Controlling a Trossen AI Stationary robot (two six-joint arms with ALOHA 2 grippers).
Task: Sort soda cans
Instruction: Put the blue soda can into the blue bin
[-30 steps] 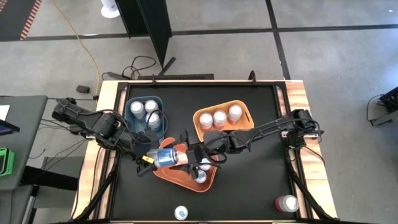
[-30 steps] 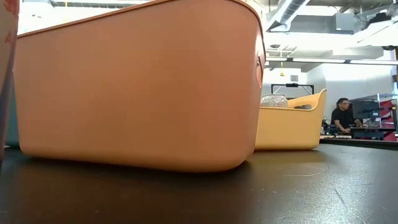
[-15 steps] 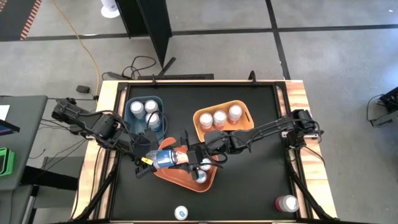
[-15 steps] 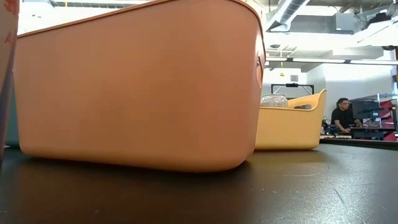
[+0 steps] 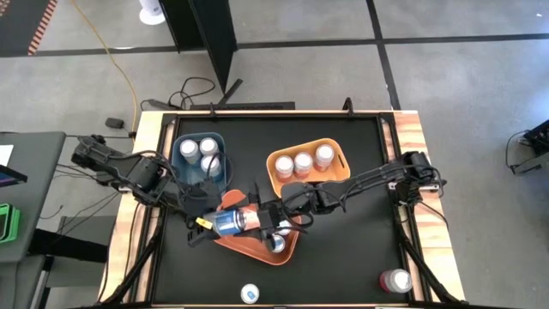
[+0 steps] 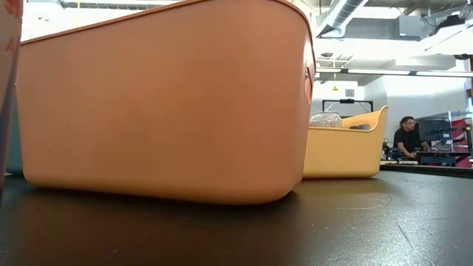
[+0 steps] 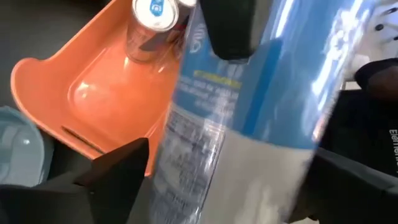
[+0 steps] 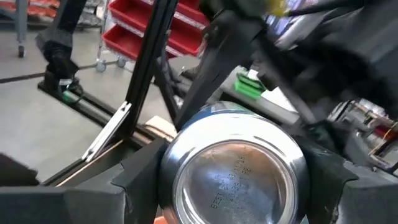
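A blue-labelled soda can [image 5: 229, 222] lies level above the orange bin [image 5: 287, 251], held between both grippers. My left gripper [image 5: 208, 221] is shut on it from the table's left, and my right gripper [image 5: 262, 220] is shut on it from the right. The orange bin holds two standing cans [image 5: 276, 243], which also show in the left wrist view [image 7: 153, 12]. The blue bin [image 5: 182, 146] holds three cans. The yellow-orange bin [image 5: 341, 154] holds three cans. My left gripper pinches the can's blue-and-white side wall [image 7: 186, 162] between its two fingers [image 7: 118, 168], which lie across the can and slant down. The can is clear of the bin. My right gripper pinches the same can by the wall just behind its silver end [image 8: 233, 168], one finger [image 8: 140, 174] on each side. It comes level from the table's right, along the can.
A loose can [image 5: 250, 293] stands by the near edge, and a pink-red can [image 5: 396, 281] stands at the near right corner. In the low view the orange bin [image 6: 162, 103] fills the foreground and the yellow-orange bin [image 6: 347, 151] stands behind. A person [image 6: 405, 137] sits far off.
Both grippers and the blue-labelled can between them have moved slightly toward the table's near edge, over the orange bin. The can stays level.
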